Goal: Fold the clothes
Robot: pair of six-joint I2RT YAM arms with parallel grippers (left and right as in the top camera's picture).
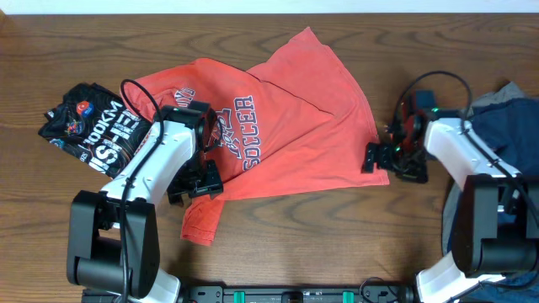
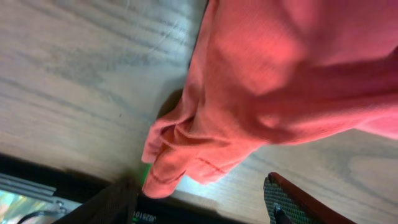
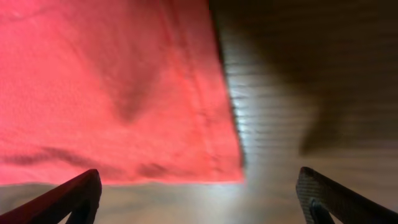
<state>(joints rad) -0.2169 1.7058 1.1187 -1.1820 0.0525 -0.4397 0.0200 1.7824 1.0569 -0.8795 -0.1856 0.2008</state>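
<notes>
As the red shirt (image 1: 286, 101) lay spread but wrinkled in the middle of the table (image 1: 76, 34) with no clean fold made, the task looked only started, and the black shirt (image 1: 97, 126) at left and the navy heap (image 1: 514, 118) at right waited untouched. The left gripper (image 1: 198, 181) hung over the lower sleeve, jaws apart and pinching nothing, and the right gripper (image 1: 376, 158) stood wide open at the right hem. The surface was dark wood; no more of the room was shown than a strip of white wall
</notes>
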